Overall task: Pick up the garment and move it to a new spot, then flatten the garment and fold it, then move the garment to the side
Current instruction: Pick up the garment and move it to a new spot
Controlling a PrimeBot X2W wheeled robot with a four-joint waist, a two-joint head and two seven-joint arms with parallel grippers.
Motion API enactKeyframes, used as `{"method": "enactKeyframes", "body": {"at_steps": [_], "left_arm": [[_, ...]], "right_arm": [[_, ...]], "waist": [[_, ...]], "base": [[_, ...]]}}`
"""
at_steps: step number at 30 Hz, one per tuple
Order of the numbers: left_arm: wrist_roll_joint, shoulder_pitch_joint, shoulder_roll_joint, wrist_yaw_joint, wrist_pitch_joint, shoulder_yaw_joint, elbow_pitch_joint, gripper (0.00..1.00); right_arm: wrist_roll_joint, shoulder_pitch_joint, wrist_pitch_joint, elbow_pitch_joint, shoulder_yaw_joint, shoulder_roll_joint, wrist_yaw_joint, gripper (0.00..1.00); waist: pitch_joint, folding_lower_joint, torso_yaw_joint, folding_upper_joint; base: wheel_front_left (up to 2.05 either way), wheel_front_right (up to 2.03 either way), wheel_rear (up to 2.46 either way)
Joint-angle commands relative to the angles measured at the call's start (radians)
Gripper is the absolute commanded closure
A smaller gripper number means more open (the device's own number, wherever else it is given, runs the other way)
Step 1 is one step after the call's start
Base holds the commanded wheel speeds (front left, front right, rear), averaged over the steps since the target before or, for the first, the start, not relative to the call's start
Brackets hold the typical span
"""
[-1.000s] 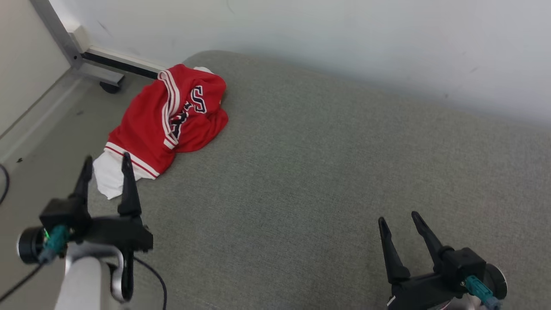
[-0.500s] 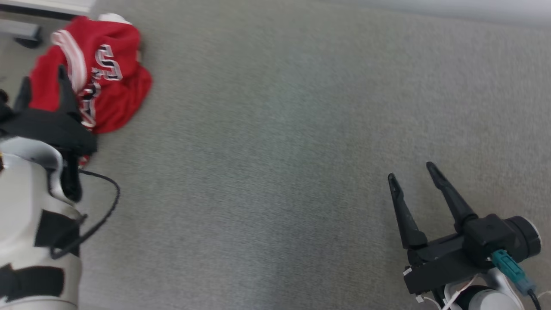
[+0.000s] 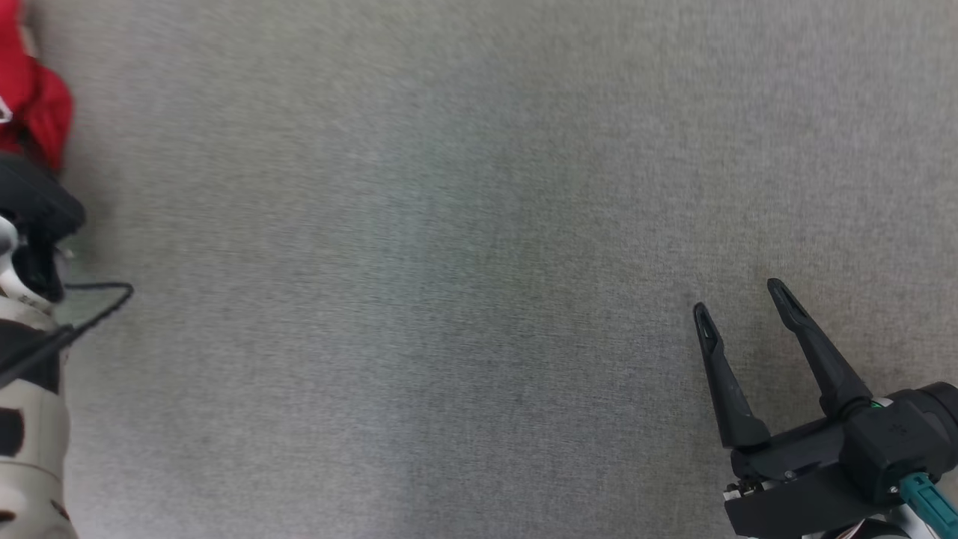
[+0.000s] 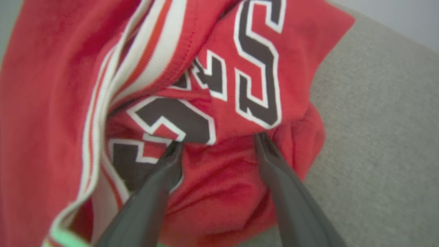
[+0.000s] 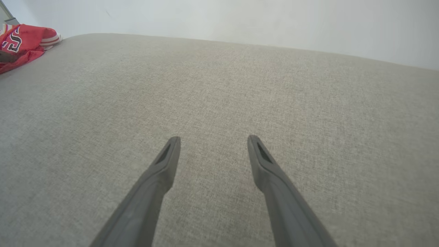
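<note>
Left gripper [image 4: 218, 140] open over the crumpled garment [image 4: 61, 103].
Its tips sit at a bunched red fold, at the cushion's [image 5: 219, 85] far left corner. Likely soft, light, limp: pinch a thick ridge. Right gripper [image 3: 737, 296] open, empty.

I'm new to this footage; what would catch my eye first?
The crumpled red jersey with dark letters, close up in the left wrist view, the left gripper at it with jaws open. Then the broad grey cushion in the head view, where the right gripper hovers at lower right, jaws open.
</note>
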Motion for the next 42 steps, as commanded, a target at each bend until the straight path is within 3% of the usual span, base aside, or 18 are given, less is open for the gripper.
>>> {"method": "enactKeyframes", "body": {"at_steps": [1,7,9,10,21,30,38,42], "left_arm": [[0.006,-0.014,0.001,0.012,0.013,-0.008,0.024,0.00],[0.006,-0.022,-0.022,-0.032,0.048,-0.037,0.088,0.00],[0.007,-0.017,-0.005,-0.035,0.048,-0.039,0.100,0.00],[0.009,-0.016,0.006,-0.031,0.041,-0.040,0.103,1.00],[0.043,-0.038,0.129,-0.053,0.010,-0.080,0.080,1.00],[0.088,-0.093,0.184,-0.086,0.031,-0.149,0.015,1.00],[0.128,-0.133,0.139,-0.113,0.083,-0.282,-0.128,1.00],[0.066,-0.118,0.075,-0.114,0.128,-0.417,-0.301,1.00]], "right_arm": [[-0.005,0.005,0.002,-0.012,0.001,0.001,-0.002,0.00],[0.003,-0.015,-0.007,0.000,0.020,0.006,-0.002,0.00],[0.007,-0.021,-0.013,0.010,0.030,0.009,-0.002,0.00],[0.010,-0.025,-0.015,0.017,0.038,0.011,-0.002,0.00],[0.043,-0.083,-0.083,0.151,0.107,0.049,-0.002,0.00],[0.075,-0.109,-0.153,0.282,0.145,0.091,-0.002,0.00],[0.104,-0.102,-0.219,0.390,0.136,0.124,-0.002,0.00],[0.108,-0.090,-0.243,0.422,0.107,0.135,-0.002,0.00]], "waist": [[0.074,-0.0002,-0.045,-0.0002],[0.072,-0.0002,-0.041,-0.0002],[0.058,-0.0002,-0.043,-0.0002],[0.049,-0.0002,-0.044,-0.0002],[-0.098,-0.0002,-0.057,-0.0002],[-0.259,-0.0002,-0.067,-0.0002],[-0.419,-0.0002,-0.082,-0.0002],[-0.491,-0.0002,-0.112,-0.0002]], "base": [[0.00,0.00,0.00],[0.00,0.00,0.00],[0.00,0.00,0.00],[0.00,0.00,0.00],[0.00,0.00,0.00],[0.00,0.00,0.00],[0.00,0.00,0.00],[0.00,0.00,0.00]]}}
